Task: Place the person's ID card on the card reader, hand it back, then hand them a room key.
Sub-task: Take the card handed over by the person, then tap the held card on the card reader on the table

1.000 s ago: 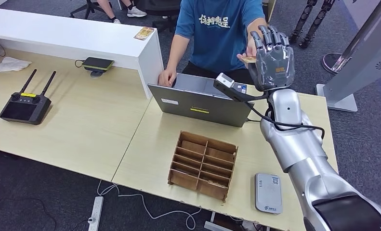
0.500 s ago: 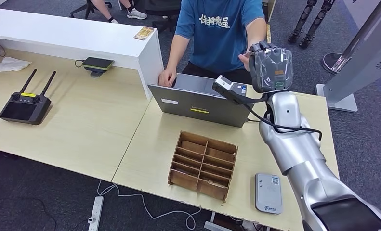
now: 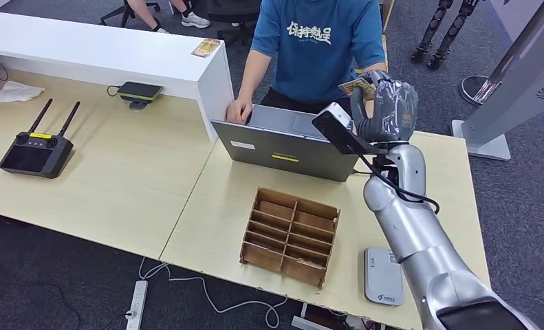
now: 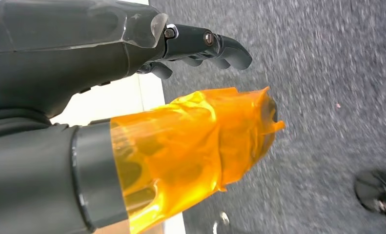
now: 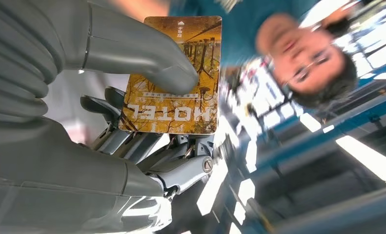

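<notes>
Right hand: raised above the laptop's far right corner, thumb pressing the card against the fingers; card printed "HOTEL", autumn-tree picture, its tip showing at the hand's top in the head view.
Left hand: over grey carpet beside a pale edge, holding nothing, fingers apart and slightly curled, thumb wrapped in orange film.
Person: blue T-shirt, just behind the raised hand, one hand on the laptop's edge.
Reader: grey, flat on the desk's near right corner, partly covered by the right forearm.
Wooden organizer: between laptop and desk edge.
Remote: on the left desk, well apart.
Second card: on the white counter.
</notes>
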### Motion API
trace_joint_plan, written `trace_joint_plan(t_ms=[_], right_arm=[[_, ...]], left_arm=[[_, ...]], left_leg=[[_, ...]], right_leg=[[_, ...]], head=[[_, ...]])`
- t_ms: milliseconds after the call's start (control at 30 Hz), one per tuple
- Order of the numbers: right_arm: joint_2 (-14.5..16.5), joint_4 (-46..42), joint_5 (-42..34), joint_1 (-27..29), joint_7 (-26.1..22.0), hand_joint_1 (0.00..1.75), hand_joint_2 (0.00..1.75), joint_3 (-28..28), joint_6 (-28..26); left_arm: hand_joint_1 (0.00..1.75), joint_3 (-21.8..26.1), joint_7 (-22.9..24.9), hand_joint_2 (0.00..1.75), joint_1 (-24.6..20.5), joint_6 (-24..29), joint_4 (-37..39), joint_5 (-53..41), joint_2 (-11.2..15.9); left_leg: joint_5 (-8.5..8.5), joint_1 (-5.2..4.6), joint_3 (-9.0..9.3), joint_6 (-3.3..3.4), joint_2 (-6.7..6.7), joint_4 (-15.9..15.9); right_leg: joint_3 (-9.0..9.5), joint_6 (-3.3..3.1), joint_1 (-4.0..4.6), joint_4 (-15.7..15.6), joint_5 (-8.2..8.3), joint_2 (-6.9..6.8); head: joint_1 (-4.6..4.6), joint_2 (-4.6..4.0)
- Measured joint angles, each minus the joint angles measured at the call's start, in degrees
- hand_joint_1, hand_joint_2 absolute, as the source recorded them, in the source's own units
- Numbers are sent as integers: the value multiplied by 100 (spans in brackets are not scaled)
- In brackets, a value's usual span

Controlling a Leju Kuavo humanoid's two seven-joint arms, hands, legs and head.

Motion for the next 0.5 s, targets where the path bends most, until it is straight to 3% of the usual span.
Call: trace_joint_plan(t_ms=[100, 233, 500], right_arm=[[20, -647, -1001, 460, -91, 175, 175, -22, 254], [7, -1242, -1712, 892, -102, 175, 175, -48, 529], [-212, -2042, -2129, 1720, -131, 175, 175, -141, 689]], left_arm=[[0, 80, 26, 0, 32, -224, -295, 164, -240], [0, 143, 113, 0, 58, -480, -757, 454, -542], [0, 208, 301, 0, 132, -845, -1644, 907, -1081]], left_leg=[[-1, -1, -3, 1, 0, 0], [-2, -1, -4, 2, 0, 0], [-2, -1, -3, 2, 0, 0]], right_leg=[[-3, 1, 0, -2, -1, 0], [-5, 1, 0, -5, -1, 0], [-5, 1, -1, -5, -1, -1]], head=[[1, 0], [0, 0], [-1, 0]])
